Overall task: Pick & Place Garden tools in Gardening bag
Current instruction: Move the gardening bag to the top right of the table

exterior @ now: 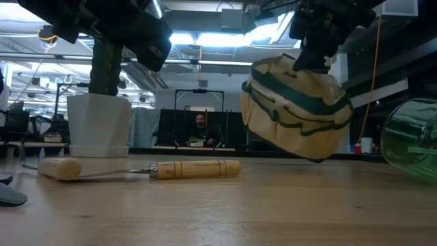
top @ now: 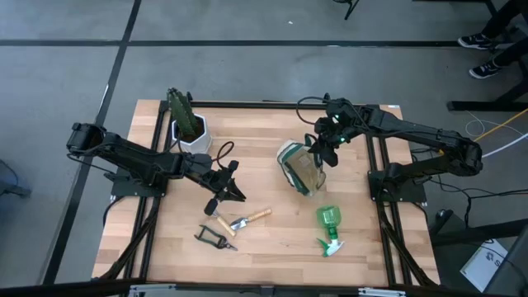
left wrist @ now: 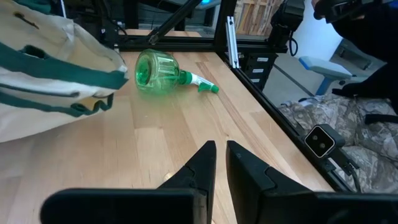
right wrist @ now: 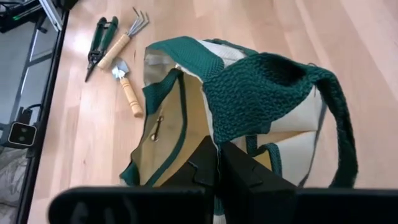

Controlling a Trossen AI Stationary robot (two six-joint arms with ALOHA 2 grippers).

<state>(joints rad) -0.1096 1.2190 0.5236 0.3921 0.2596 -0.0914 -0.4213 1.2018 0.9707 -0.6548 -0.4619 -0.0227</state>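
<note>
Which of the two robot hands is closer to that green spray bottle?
Right. The right gripper grips the bag just above the spray bottle; the left gripper sits across the table.

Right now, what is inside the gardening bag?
Through the mouth of the gardening bag, the right wrist view shows only tan lining; no tool shows. Its deeper part is hidden by the right gripper, shut on the fabric. The trowel, rake, shears and spray bottle lie outside.
</note>
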